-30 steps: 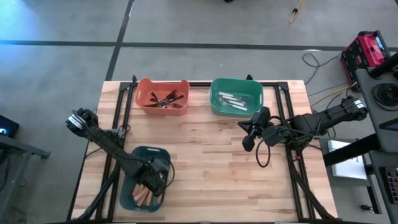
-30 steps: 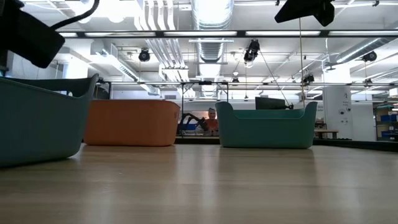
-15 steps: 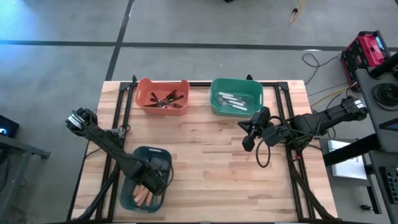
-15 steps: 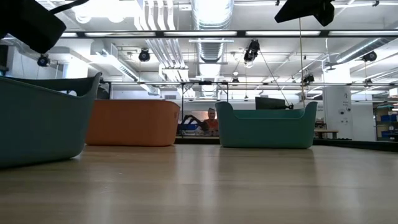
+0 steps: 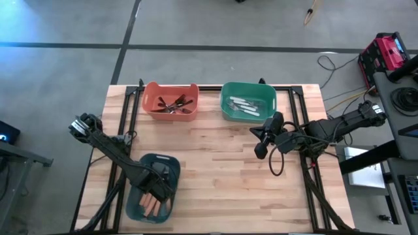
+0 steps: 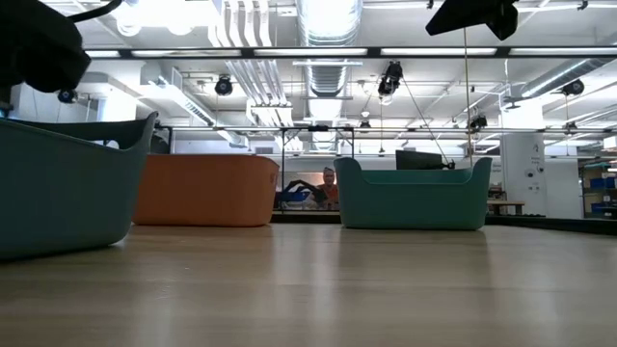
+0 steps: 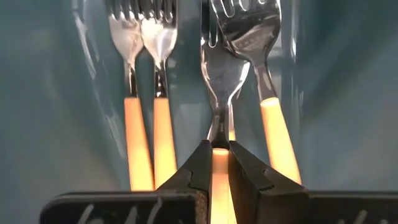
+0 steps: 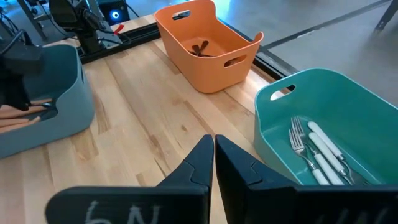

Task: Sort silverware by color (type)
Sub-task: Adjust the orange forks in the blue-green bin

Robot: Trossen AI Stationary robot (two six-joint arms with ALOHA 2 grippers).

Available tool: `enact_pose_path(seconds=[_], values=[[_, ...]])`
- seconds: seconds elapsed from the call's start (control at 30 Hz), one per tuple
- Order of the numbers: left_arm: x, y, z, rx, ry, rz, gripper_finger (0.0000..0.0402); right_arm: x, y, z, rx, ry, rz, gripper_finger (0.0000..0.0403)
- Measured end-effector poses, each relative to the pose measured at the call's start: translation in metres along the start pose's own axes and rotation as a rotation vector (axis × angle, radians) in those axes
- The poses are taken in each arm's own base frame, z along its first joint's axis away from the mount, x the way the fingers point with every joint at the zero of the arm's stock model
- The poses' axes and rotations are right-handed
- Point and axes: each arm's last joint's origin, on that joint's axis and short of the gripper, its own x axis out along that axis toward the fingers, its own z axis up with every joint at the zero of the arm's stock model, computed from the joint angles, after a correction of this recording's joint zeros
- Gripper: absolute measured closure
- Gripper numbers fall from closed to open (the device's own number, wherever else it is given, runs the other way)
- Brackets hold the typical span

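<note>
Left gripper pinches an orange-handled fork inside the dark teal bin at the table's near-left edge.
Its tapered dark fingers are closed on the fork's smooth handle; shiny metal-headed, orange-handled forks lie alongside. Black utensils fill the orange plastic bin, white-handled ones the green bin, both at the far edge. The right gripper hangs closed and empty over bare wood planks.

In the left wrist view, the orange-handled forks are cut off at the top edge at their tines. The handle ends are hidden behind the left gripper. In the low view, bin walls hide all contents. The black utensils are too small to count.
</note>
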Motion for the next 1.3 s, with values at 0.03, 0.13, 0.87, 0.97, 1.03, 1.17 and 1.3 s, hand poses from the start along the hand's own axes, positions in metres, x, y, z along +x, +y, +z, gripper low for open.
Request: enact_pose_path(seconds=[0.03,0.13,0.87,0.97,1.03,1.17,1.3], values=[[0.001,0.0,0.001,-0.013,-0.01,-0.002,0.0389,0.0,0.0,0.0,0.0,0.0,0.0,0.0394],[0.001,0.0,0.002,-0.032,-0.031,-0.009,0.0389,0.0,0.0,0.0,0.0,0.0,-0.001,0.0394],[0.005,0.004,0.003,-0.024,-0.027,0.011,0.0366,0.017,0.01,-0.008,-0.032,0.046,-0.036,0.0394],[0.005,0.004,0.003,-0.024,-0.027,0.012,0.0366,0.019,0.011,-0.009,-0.034,0.047,-0.037,0.0394],[0.005,0.004,0.003,-0.024,-0.027,0.012,0.0366,0.019,0.011,-0.009,-0.033,0.045,-0.036,0.0394],[0.005,0.004,0.003,-0.024,-0.027,0.012,0.0366,0.019,0.011,-0.009,-0.032,0.045,-0.036,0.0394],[0.005,0.004,0.003,-0.024,-0.027,0.013,0.0366,0.019,0.011,-0.009,-0.034,0.045,-0.036,0.0394]])
